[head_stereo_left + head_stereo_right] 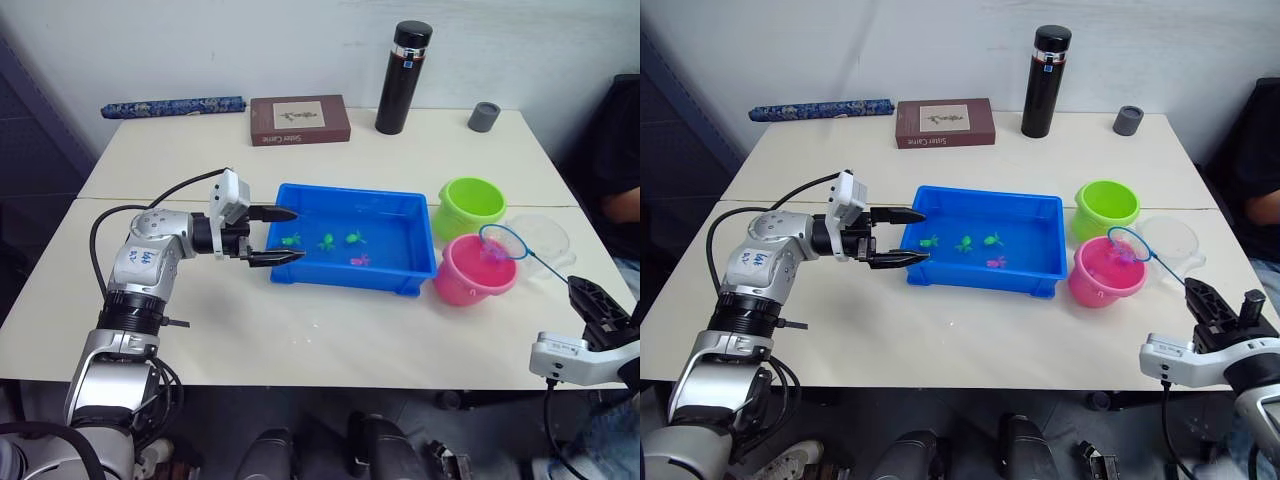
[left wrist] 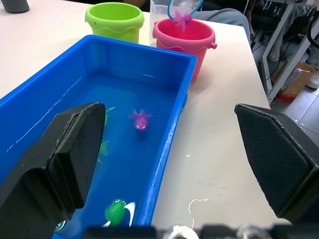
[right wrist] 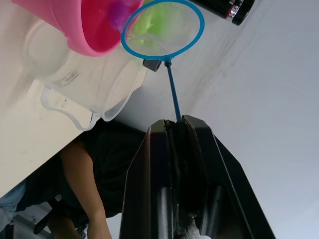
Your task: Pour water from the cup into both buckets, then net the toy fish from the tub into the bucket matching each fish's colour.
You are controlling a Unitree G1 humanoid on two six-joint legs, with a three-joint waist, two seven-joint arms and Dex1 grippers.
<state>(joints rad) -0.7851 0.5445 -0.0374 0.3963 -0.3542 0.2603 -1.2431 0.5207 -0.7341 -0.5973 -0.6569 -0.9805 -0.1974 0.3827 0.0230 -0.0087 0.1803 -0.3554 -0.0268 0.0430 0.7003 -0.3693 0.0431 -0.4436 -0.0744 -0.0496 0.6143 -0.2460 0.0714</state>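
flask (image 1: 403, 78), book (image 1: 299, 120) behind tub (image 1: 352, 197)

Blue tub (image 1: 410, 275); lime bucket (image 1: 470, 205); pink bucket (image 1: 473, 272); blue-rimmed net (image 1: 503, 242); black flask (image 1: 403, 78).

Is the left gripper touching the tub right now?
Apart. The left wrist view shows the left gripper open, its fingers straddling the tub near wall with clear gaps on both sides.
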